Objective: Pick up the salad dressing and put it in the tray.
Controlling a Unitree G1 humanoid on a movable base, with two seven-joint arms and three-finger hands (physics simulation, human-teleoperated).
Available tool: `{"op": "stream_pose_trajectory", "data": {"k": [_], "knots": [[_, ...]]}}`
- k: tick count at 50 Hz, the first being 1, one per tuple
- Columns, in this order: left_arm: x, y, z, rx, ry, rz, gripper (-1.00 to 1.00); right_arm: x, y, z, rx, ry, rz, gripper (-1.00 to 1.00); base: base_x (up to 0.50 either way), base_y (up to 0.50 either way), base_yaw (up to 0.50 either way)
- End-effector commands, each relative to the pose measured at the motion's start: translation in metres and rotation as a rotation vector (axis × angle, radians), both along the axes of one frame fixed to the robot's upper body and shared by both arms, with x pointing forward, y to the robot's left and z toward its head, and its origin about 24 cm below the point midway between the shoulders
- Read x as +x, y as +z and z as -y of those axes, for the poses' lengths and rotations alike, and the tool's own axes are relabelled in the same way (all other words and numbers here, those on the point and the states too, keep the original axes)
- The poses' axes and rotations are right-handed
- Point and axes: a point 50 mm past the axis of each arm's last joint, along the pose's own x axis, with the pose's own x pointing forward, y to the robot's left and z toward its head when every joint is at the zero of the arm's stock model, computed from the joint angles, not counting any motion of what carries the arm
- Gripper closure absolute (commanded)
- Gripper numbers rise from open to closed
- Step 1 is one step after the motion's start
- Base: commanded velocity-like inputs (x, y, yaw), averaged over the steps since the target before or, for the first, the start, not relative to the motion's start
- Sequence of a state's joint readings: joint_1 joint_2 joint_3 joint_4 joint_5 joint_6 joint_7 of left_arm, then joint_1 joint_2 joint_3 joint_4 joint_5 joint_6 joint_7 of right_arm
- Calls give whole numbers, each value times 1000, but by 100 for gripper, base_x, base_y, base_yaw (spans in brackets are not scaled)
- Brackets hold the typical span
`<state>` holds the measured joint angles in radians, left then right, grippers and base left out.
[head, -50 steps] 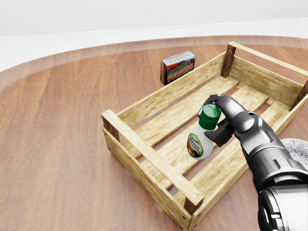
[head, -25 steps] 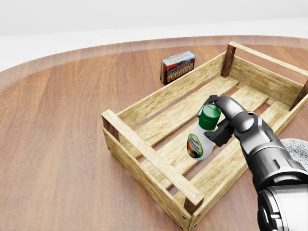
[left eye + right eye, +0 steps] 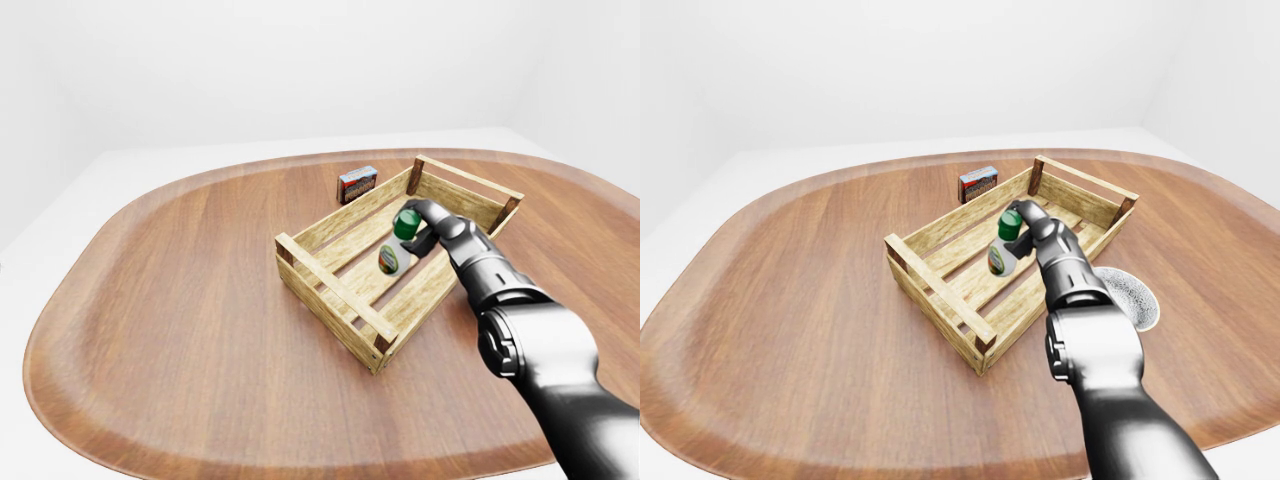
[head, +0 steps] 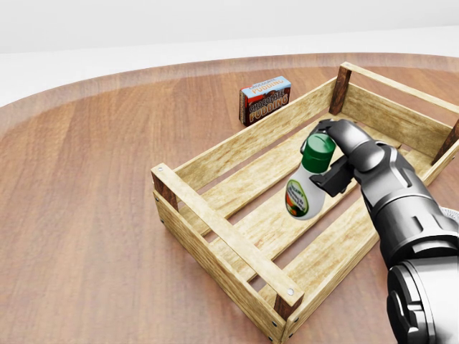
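Head view: right hand [image 4: 337, 161] grips tilted, green-capped white salad dressing [image 4: 304, 188] over tray [image 4: 215, 233].

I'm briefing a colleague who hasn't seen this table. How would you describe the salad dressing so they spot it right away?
Find the slatted wooden tray in the middle of the round wooden table. Over its slats, the right hand grips a small tilted bottle, the salad dressing. Its green cap and pale body with a round label set it apart from the chocolate pudding box outside the tray.

The right arm reaches up-left in the head view, its hand [image 4: 331, 159] curled shut in a grasp
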<state>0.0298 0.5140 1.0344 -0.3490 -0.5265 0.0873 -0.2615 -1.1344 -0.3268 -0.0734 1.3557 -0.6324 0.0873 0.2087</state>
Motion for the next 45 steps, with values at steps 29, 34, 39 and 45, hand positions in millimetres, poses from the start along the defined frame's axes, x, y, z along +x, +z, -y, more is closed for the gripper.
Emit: {"op": "stream_pose_trajectory", "data": {"k": [29,34,39,45], "knots": [[-8,-63,0,-20,3,-306,-100,-9,-30,-7,66,-11,13,100,0,0,0],[-4,-73,-2,-48,5,-340,-100,-12,-37,-10,65,-6,-4,100,0,0,0],[4,-88,-1,-93,-3,-386,-100,-12,-39,-12,48,5,-23,100,0,0,0],[14,-96,5,-112,-16,-408,-100,-13,-41,-14,57,29,2,100,0,0,0]]}}
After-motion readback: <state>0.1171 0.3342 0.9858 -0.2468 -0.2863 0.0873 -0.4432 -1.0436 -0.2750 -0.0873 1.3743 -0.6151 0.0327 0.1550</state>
